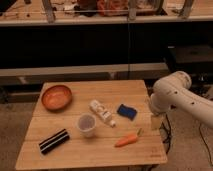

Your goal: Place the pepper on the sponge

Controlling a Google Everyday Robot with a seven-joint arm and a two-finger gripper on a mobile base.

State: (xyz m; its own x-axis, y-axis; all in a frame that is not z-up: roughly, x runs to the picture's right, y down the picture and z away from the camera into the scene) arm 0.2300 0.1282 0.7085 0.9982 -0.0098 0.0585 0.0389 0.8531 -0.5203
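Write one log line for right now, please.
hand by right edge of table | pepper lying on table, not held | sponge bare

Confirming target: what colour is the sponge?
Dark blue, camera view: small soft rectangular sponge. End effector hangs by the wooden table edge.

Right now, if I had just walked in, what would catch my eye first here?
The bulky white robot arm at the right draws the eye first, its end effector hanging beside the right edge of the wooden table. On the table, the orange pepper lies near the front right, apart from the blue sponge just behind it. An orange bowl sits at the back left.
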